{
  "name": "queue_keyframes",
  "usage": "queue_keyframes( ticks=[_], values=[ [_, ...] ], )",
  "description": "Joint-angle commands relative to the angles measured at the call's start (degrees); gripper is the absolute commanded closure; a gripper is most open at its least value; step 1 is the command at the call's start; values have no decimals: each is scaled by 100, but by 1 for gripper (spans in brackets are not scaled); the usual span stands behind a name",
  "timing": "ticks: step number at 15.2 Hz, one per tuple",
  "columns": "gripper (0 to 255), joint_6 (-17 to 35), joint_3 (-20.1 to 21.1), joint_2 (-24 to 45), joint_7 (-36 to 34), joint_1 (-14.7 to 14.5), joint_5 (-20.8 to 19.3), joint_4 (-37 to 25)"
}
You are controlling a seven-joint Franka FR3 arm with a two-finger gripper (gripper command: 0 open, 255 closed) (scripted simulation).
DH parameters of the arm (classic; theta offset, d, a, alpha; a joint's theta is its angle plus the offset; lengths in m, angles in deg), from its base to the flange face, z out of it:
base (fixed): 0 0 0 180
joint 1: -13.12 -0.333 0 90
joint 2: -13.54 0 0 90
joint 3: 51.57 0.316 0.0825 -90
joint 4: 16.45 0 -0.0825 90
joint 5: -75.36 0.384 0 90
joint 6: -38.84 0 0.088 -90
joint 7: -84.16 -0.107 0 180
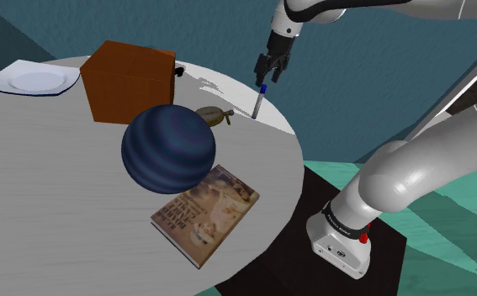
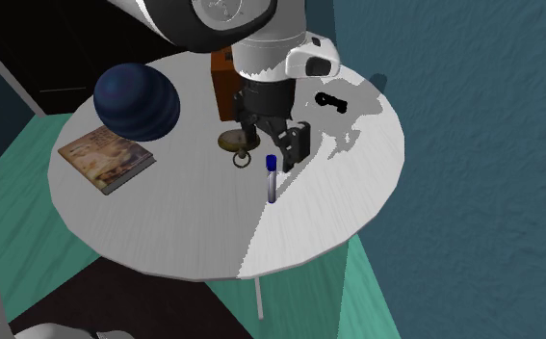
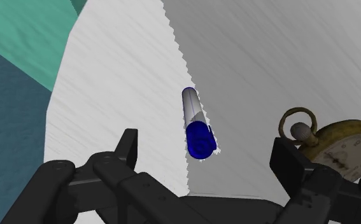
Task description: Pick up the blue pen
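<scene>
The pen [image 1: 259,102] has a grey barrel and a blue cap, and it stands nearly upright on the round white table [image 1: 51,193], close to the table's edge. My gripper [image 1: 270,74] hangs just above its blue cap, open. In the second exterior view the pen [image 2: 272,179] rises below the gripper [image 2: 273,149], whose fingers straddle the cap from above without touching it. Seen from the wrist, the pen's [image 3: 197,124] cap points up toward the gripper [image 3: 207,149], between the spread fingers and slightly beyond them.
A brass pocket watch [image 1: 214,114] lies right beside the pen. Behind it are a dark blue striped ball [image 1: 167,149], a brown box [image 1: 127,81] and a small black object [image 2: 331,100]. A book [image 1: 205,213] and a white plate [image 1: 31,80] also lie on the table.
</scene>
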Motion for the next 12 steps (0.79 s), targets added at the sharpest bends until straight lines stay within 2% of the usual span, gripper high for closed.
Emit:
queue_keyframes(
  ticks=[1, 4, 6, 7, 12],
  values=[
    [0, 175, -6, 55, 4, 2, -1, 119],
    [0, 459, -13, 119, 8, 3, 0, 338],
    [0, 459, -13, 119, 8, 3, 0, 339],
    [255, 463, -10, 123, 3, 1, 1, 339],
    [255, 463, -9, 124, 2, 0, 2, 337]
  ],
)
